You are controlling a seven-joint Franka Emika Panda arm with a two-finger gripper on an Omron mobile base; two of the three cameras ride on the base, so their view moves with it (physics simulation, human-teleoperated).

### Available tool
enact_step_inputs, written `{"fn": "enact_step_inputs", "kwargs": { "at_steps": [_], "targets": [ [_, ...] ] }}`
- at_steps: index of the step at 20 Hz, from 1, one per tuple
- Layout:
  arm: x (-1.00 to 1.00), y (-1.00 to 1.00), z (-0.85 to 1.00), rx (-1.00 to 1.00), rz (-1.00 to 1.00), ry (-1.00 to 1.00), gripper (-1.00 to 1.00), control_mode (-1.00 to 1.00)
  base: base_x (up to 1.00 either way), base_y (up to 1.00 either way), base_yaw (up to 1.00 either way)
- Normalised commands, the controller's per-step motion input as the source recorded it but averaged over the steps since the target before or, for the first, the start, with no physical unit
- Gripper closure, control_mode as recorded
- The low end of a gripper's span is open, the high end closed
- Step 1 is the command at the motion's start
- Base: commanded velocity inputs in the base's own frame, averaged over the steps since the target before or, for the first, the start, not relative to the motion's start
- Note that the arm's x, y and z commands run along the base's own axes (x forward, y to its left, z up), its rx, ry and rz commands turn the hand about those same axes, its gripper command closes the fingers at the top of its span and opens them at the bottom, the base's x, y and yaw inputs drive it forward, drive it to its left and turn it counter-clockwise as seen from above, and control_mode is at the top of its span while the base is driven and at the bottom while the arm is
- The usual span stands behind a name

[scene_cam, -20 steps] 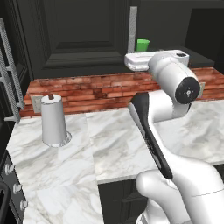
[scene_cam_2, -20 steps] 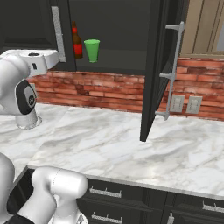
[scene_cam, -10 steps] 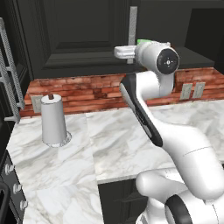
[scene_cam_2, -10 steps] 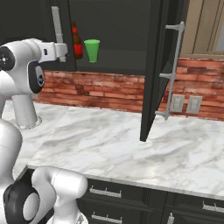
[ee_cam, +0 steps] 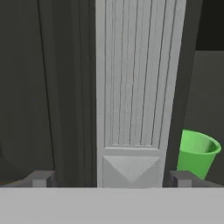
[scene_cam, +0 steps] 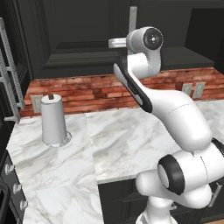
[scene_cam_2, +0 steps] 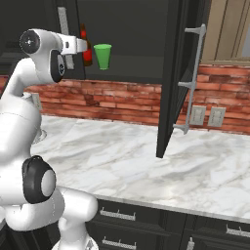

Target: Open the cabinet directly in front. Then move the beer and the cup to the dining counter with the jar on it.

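The fingers [ee_cam: 112,178] stand spread wide and released, grasping nothing, with the vertical brushed-silver bar handle [ee_cam: 133,87] of the left cabinet door [scene_cam: 74,39] rising squarely between them in the hand view; whether they touch it I cannot tell. The right door [scene_cam_2: 173,73] of the black upper cabinet already hangs swung out over the marble counter [scene_cam_2: 146,168], so the step in hand looks to be opening the remaining left door. Just past the right finger, the green cup [ee_cam: 197,153] sits on the cabinet shelf; from the right base view the beer bottle [scene_cam_2: 86,46] stands just beside the cup [scene_cam_2: 103,56], half hidden behind the robot's wrist. The next move likely calls for clenching on the bar and pulling it outward along the door's hinge arc, keeping the wrist clear of the bottle and cup. A white paper-towel roll [scene_cam: 53,119] stands well apart on the counter below.
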Motion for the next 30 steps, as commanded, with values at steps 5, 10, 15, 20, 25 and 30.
{"fn": "enact_step_inputs", "kwargs": {
  "at_steps": [5,10,15,20,25,30],
  "targets": [
    [1.0,0.0,-0.7,0.0,0.0,0.03,-1.0,-1.0,0.0,0.0,0.0],
    [0.5,0.0,-0.3,0.0,0.0,0.0,1.0,-1.0,0.0,0.0,0.0],
    [-0.01,0.0,0.0,0.0,0.0,0.0,1.0,-1.0,0.0,0.0,0.0],
    [-0.21,0.18,0.0,0.0,0.01,-0.01,1.0,-1.0,0.0,0.0,0.0],
    [-0.59,0.96,0.01,0.0,0.03,-0.09,1.0,-1.0,0.0,0.0,0.0],
    [-0.82,1.0,0.02,0.0,0.0,-0.15,1.0,-1.0,0.0,0.0,0.0]
  ]
}}
